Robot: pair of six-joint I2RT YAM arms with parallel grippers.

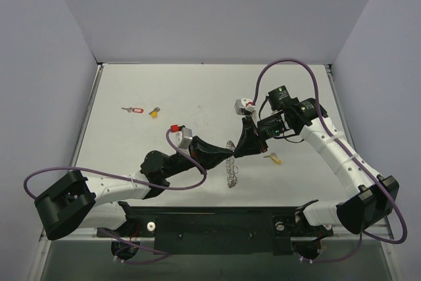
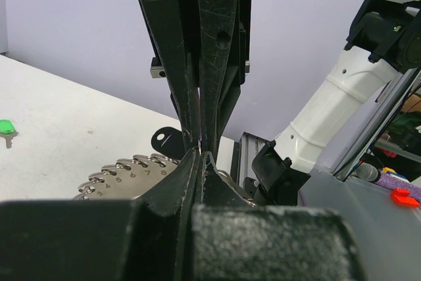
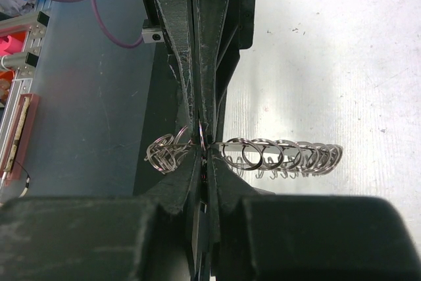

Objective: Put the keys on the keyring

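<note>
**Both claws clamped shut on the keyring, dead centre**

The left gripper and right gripper meet tip to tip mid-frame, both pinching the keyring, which dangles just below them. An orange-yellow key lies just right of the claws. A red key and yellow key sit close together, upper left.

Keyring at table centre; two keys back-left, one key right.

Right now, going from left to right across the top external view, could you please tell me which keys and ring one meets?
Red-tagged key → yellow-headed key → keyring → orange-yellow-tagged key.
</note>
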